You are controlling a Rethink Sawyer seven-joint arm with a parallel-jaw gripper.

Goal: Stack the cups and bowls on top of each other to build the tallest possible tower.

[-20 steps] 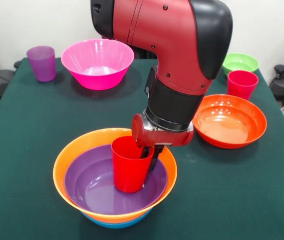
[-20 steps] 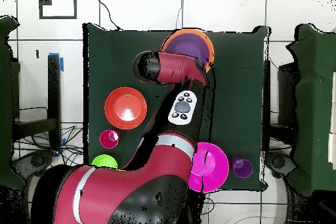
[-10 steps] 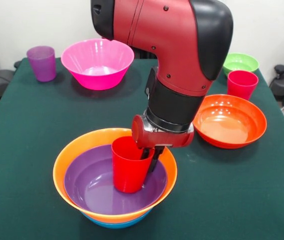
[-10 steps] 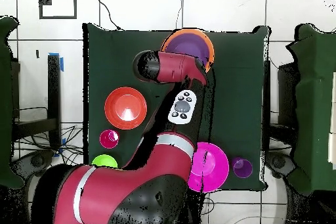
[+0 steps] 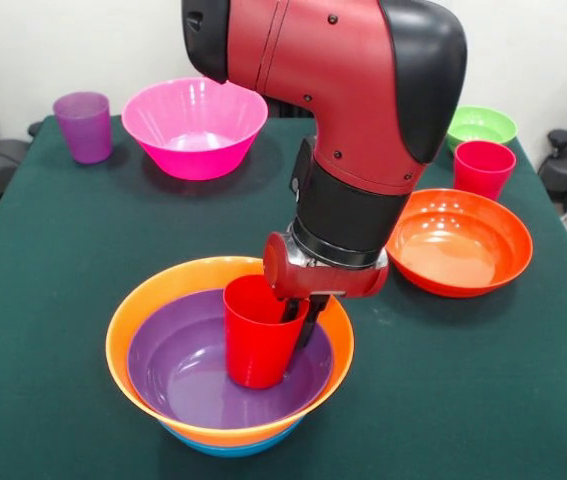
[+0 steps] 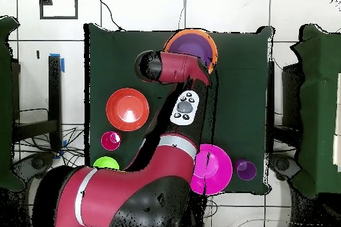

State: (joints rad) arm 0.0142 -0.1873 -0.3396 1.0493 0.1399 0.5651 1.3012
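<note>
Red cup (image 5: pixel 259 335) upright in purple bowl (image 5: pixel 188 375), hand (image 5: pixel 300 312) clamped on its rim, arm above

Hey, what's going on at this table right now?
The robot's tool grips the rim of a red cup standing upright in the purple bowl, which is nested in an orange bowl over a blue one. A pink bowl, purple cup, green bowl, second red cup and red-orange bowl sit apart.

Glossy red arm (image 5: pixel 313 50); black joint caps; small screws.
</note>
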